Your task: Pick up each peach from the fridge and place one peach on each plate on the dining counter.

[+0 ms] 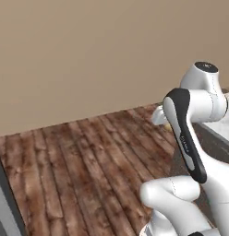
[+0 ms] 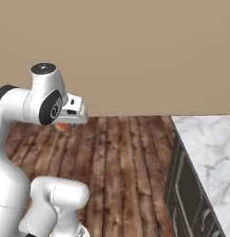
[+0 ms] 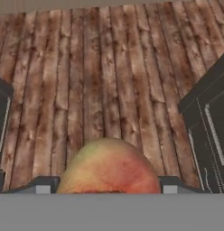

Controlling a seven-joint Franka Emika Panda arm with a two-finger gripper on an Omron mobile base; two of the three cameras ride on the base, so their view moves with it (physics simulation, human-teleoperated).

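Hand [image 3: 107,189] is clamped on a peach [image 3: 108,168], one finger at 3 o'clock and one at 9 o'clock of the fruit. Peach skin: red-orange, yellow-green blush toward 11 o'clock. Fruit hangs above the wooden floor [image 3: 95,67]; marble worktop [image 2: 209,152] lies at 3 o'clock.

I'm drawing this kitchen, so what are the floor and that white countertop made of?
The floor looks like wood: brown planks with dark grain streaks and a matte, worn look. The countertop looks like polished marble, white with grey veins, though it could be an imitation. The peach in the gripper has smooth red and yellow skin.
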